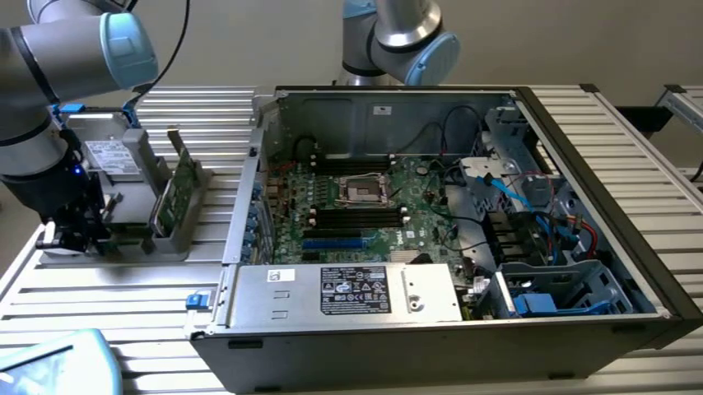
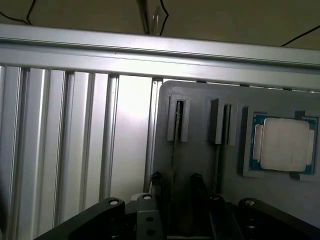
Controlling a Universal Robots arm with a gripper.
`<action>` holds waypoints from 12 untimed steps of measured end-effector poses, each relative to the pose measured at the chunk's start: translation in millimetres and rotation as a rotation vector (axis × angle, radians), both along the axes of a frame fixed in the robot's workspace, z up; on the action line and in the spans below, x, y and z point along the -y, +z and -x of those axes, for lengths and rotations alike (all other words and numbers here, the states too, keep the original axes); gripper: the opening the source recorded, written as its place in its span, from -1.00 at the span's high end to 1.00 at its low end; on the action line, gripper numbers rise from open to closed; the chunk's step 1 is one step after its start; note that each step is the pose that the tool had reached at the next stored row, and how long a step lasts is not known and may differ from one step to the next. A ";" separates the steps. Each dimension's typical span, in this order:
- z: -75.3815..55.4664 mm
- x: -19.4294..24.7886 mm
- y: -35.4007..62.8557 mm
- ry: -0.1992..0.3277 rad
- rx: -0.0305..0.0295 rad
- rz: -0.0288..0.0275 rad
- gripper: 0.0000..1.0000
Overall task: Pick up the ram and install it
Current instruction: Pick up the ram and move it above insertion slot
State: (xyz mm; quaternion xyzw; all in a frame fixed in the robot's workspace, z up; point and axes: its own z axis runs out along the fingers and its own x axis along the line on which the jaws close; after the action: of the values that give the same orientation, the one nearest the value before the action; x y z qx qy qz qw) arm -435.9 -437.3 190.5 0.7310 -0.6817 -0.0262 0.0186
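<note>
The ram [image 2: 173,150] stands on edge in a slot of the grey holder [image 2: 200,107], seen as a thin dark line. My gripper [image 2: 176,181] hangs just over it, open, with one fingertip [image 2: 156,179] on each side of the stick and a gap to both. In the exterior view my gripper [image 1: 68,234] is low over the near end of the holder [image 1: 165,245], on the exterior view's left of the open computer case [image 1: 571,164]. The motherboard [image 1: 423,202] lies inside, with long black memory slots [image 1: 351,216] below the processor socket [image 1: 363,188].
A second thin card [image 2: 218,135] stands in the neighbouring slot, and a square silver processor chip [image 2: 283,145] lies in a recess of the holder. Taller green cards [image 1: 181,193] stand upright in the holder. A second arm [image 1: 396,37] stands behind the case. Cables and drive cages [image 1: 549,247] crowd the case's right side.
</note>
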 end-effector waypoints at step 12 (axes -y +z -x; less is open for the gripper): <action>-3.4 0.1 -0.7 0.000 -0.0009 0.0019 0.26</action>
State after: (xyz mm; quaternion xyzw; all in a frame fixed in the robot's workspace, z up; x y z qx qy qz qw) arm -432.6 -437.3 189.8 0.7311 -0.6815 -0.0259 0.0196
